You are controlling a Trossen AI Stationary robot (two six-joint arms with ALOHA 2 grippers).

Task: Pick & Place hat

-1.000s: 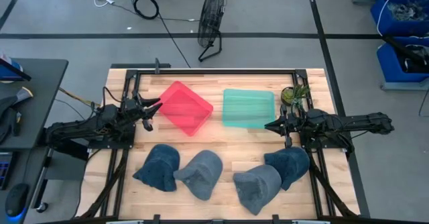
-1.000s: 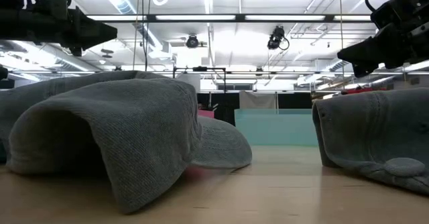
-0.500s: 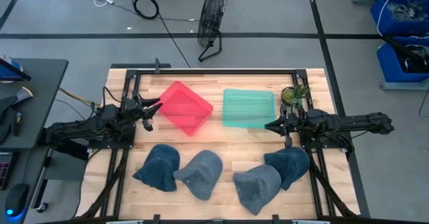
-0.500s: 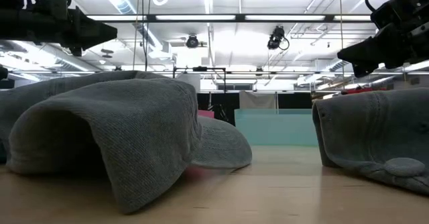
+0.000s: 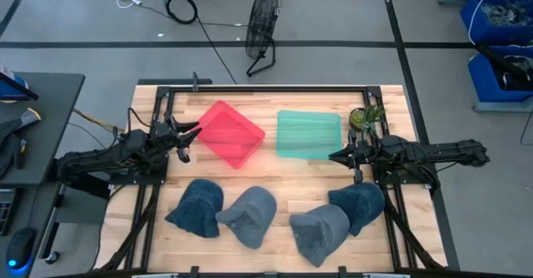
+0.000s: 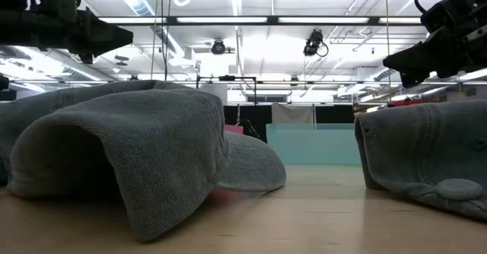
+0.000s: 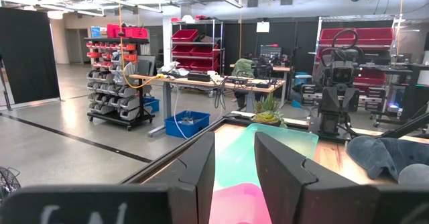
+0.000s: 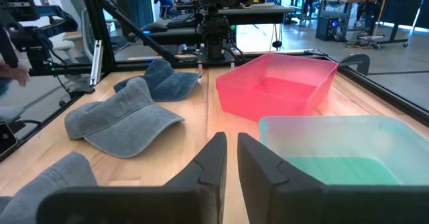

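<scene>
Four denim hats lie crown-up on the near half of the table: a dark blue one [image 5: 197,208], a lighter blue one [image 5: 250,214], a grey one [image 5: 319,230] and a dark one [image 5: 360,205]. A red bin [image 5: 229,132] and a teal bin [image 5: 308,133] stand on the far half. My left gripper [image 5: 196,129] hovers at the red bin's left corner, slightly open and empty [image 7: 234,140]. My right gripper [image 5: 331,155] hovers at the teal bin's near right corner, above the dark hat, shut and empty [image 8: 232,140].
A small potted plant [image 5: 366,116] stands at the far right, behind my right arm. Black frame rails [image 5: 266,87] run along the table's far edge and sides. In the low view, two hats [image 6: 129,155] [image 6: 434,151] fill the foreground, with bare wood between them.
</scene>
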